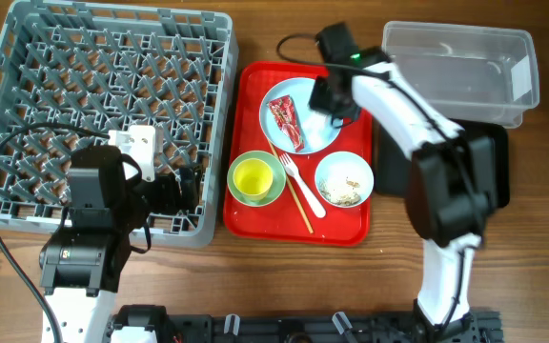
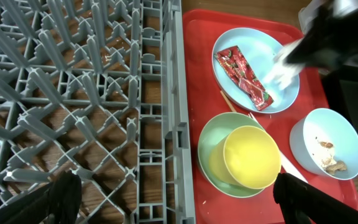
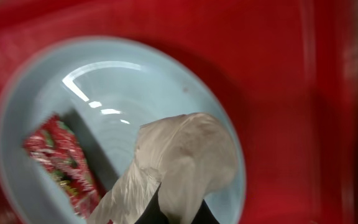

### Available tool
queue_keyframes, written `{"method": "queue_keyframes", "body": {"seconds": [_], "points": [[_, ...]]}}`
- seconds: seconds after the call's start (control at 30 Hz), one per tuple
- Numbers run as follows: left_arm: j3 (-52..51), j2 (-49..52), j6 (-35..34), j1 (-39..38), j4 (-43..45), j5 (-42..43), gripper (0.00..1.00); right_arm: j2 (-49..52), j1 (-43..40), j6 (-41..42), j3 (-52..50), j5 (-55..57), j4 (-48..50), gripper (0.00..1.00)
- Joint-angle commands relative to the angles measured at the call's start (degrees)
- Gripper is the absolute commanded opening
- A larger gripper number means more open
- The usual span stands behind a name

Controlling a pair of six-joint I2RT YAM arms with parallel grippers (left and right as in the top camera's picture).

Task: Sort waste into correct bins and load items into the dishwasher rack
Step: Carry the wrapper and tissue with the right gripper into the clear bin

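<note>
While the right claw, shut on a white tissue, hovers over the plate, a misjudged descent could push the wrapper beside it away.

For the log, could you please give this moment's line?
left gripper open above grey rack; right gripper above round pale-blue plate with red-and-white wrapper

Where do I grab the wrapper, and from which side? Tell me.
Pinch the wrapper across its narrow width near the middle, coming straight down from above. It lies flat and diagonal on the plate, with both long edges exposed.
</note>
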Motion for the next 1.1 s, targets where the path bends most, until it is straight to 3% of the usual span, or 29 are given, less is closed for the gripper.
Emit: {"method": "queue_keyframes", "body": {"seconds": [0.0, 0.07, 0.13, 0.27, 0.3, 0.47, 0.57, 0.63, 0.7, 0.8, 1.0, 1.07], "points": [[0.96, -0.09, -0.39, 0.07, 0.04, 0.68, 1.00, -13.38, -6.10, -4.50, 0.96, 5.99, 0.11, 0.06], [0.96, -0.09, -0.39, 0.07, 0.04, 0.68, 1.00, -15.47, -9.25, -4.83, 0.96, 9.49, 0.07, 0.06], [0.96, -0.09, -0.39, 0.07, 0.04, 0.68, 1.00, -15.45, -14.01, -4.98, 0.79, 11.78, 0.59, 0.17], [0.96, -0.09, -0.39, 0.07, 0.04, 0.68, 1.00, -14.03, -19.02, -10.36, 0.68, 7.61, 9.07, 0.77], [0.96, -0.09, -0.39, 0.07, -0.04, 0.68, 1.00, -14.23, -19.08, -13.97, 0.79, 3.23, 10.86, 0.82], [0.96, -0.09, -0.39, 0.07, -0.13, 0.68, 1.00, -16.44, -14.01, -24.79, 1.05, -19.61, 3.72, 0.83], [0.96, -0.09, -0.39, 0.07, -0.11, 0.68, 1.00, -16.09, -7.48, -28.92, -0.81, -18.05, -1.29, 0.83], [0.96, -0.09, -0.39, 0.07, -0.15, 0.68, 1.00, -14.82, -1.20, -28.68, -4.31, -9.77, -0.63, 0.83], [0.96, -0.09, -0.39, 0.07, -0.17, 0.68, 1.00, -13.51, 2.05, -28.61, -6.49, -8.52, 1.22, 0.82], [0.96, -0.09, -0.37, 0.07, -0.17, 0.68, 1.00, -9.25, 5.53, -23.89, -8.74, -7.45, 4.00, 0.70], [0.96, -0.09, -0.37, 0.07, -0.39, 0.68, 1.00, 1.92, 6.71, -22.51, -8.87, -7.50, 5.75, 0.62], [0.96, -0.09, -0.37, 0.07, -0.50, 0.68, 1.00, 3.43, 6.71, -22.38, -8.90, -7.52, 5.99, 0.48]]}}
